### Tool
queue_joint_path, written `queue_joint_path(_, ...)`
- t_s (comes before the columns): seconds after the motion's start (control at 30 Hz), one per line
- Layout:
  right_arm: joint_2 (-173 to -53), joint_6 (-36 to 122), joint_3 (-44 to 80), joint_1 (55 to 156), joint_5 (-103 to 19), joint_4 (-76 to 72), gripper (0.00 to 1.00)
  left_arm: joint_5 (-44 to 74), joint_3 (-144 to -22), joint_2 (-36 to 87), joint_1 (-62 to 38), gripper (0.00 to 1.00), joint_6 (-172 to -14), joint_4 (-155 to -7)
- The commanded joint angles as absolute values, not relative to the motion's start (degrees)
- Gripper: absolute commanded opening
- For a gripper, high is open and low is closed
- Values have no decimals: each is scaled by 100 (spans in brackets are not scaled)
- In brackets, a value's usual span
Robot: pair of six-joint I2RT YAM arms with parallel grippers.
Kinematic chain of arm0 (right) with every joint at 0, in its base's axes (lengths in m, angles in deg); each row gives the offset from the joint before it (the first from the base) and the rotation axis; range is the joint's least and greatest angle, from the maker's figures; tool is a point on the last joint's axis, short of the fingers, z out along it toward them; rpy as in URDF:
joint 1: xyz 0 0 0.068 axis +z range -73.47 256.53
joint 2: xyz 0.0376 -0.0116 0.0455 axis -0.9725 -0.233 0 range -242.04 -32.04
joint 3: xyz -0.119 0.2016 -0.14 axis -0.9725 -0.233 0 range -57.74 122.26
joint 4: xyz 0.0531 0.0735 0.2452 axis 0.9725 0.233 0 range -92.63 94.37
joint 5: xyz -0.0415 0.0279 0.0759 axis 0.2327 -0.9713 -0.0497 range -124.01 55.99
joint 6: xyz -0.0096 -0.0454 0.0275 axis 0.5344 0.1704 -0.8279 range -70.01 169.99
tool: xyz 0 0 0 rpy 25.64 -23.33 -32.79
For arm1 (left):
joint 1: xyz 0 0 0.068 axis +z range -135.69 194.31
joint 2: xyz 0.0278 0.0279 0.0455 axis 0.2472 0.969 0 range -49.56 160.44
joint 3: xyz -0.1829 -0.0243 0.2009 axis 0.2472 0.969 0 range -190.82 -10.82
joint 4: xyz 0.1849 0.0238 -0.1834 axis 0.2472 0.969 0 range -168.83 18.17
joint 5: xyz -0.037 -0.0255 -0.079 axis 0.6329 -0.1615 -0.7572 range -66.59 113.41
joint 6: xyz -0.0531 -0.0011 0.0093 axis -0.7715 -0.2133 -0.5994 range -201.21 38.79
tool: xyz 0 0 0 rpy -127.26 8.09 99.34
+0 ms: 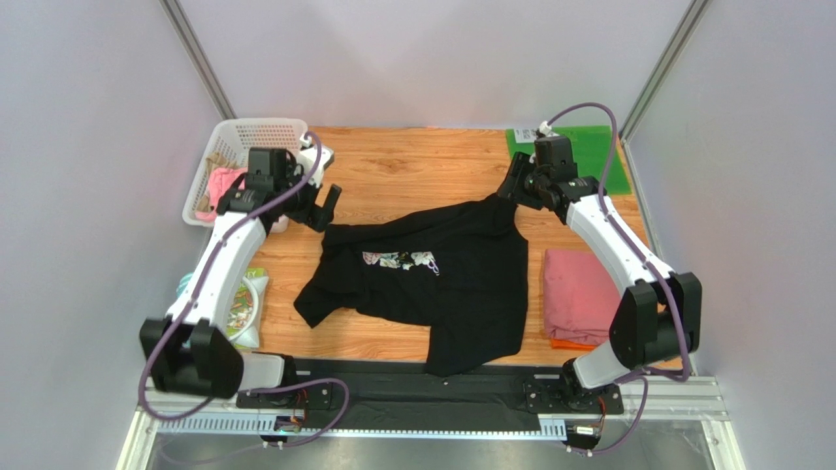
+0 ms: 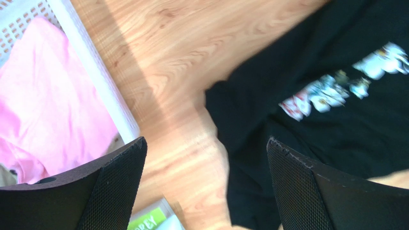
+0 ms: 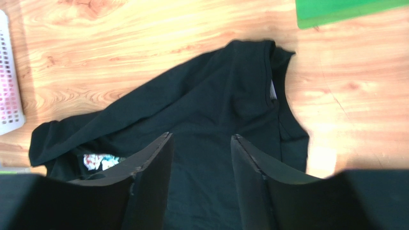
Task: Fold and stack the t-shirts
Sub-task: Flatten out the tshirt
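The large black t-shirt (image 1: 432, 284) lies crumpled in the middle of the table, its floral print (image 1: 400, 260) facing up. My left gripper (image 1: 319, 206) is open and empty, hovering over the shirt's far-left sleeve corner; in the left wrist view (image 2: 206, 148) bare wood and the shirt's edge (image 2: 326, 129) show between the fingers. My right gripper (image 1: 512, 186) is open above the shirt's far-right part; in the right wrist view (image 3: 200, 139) it hangs over the cloth (image 3: 201, 105) near the collar (image 3: 273, 72). A folded dusty-pink shirt (image 1: 579, 294) lies at the right on an orange one (image 1: 569, 344).
A white basket (image 1: 245, 132) with pink cloth (image 1: 224, 181) stands at the far left; its wall (image 2: 96, 72) shows in the left wrist view. A green mat (image 1: 589, 152) lies at the far right. A green-and-white packet (image 1: 245, 304) lies at the table's left edge.
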State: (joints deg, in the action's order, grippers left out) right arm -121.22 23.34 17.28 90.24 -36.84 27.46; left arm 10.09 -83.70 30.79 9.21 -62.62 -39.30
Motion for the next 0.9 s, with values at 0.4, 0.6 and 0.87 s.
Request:
queue_joint_path(0.4,-9630,1747,-1247,9208,-4087,3015,45,952,-6355,2215,385,100,-6293,-4165)
queue_joint_path(0.6,-9707,1607,-1749,9217,-4043,2875,45,961,-6584,2347,376,100,-6372,-4183)
queue_joint_path(0.87,-10252,1809,-1740,9217,-3938,2752,47,1128,-6549,2347,376,100,-6328,-4244)
